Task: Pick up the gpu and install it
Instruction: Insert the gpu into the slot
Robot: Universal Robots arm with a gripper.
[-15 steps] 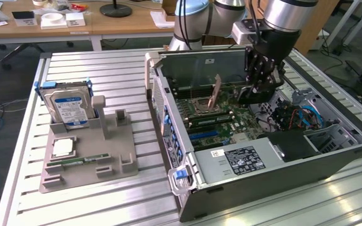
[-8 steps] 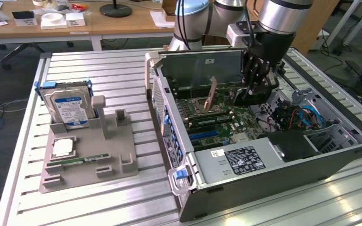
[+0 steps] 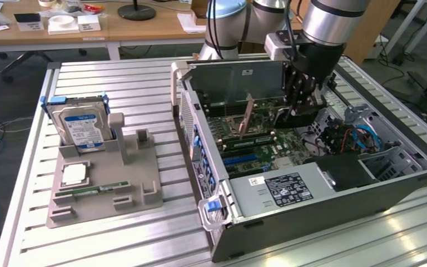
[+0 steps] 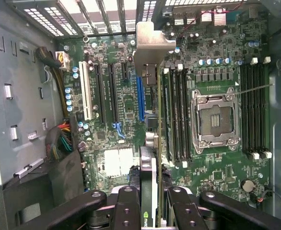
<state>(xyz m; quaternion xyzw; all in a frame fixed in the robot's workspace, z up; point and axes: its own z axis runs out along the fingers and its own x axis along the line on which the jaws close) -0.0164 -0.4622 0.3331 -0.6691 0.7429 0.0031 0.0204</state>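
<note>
Our black, multi-link metal gripper [image 4: 150, 194] carries the gpu [image 4: 151, 86], a thin flat card with a black cooler face and a silver end bracket. It holds the card edge-on over the green motherboard [image 4: 116, 100] inside the open grey computer case [image 3: 317, 194]. We judge misalignment the main danger. The card's edge lies just beside the long blue slot [image 4: 140, 98] on that motherboard rather than plainly over it, so a press here could jam its contacts against the slot wall or neighbouring parts. A tilted card could also snag its bracket at the motherboard's rear edge. The jaws stand narrowly apart, clamped on the card's two faces at the end away from the bracket.
</note>
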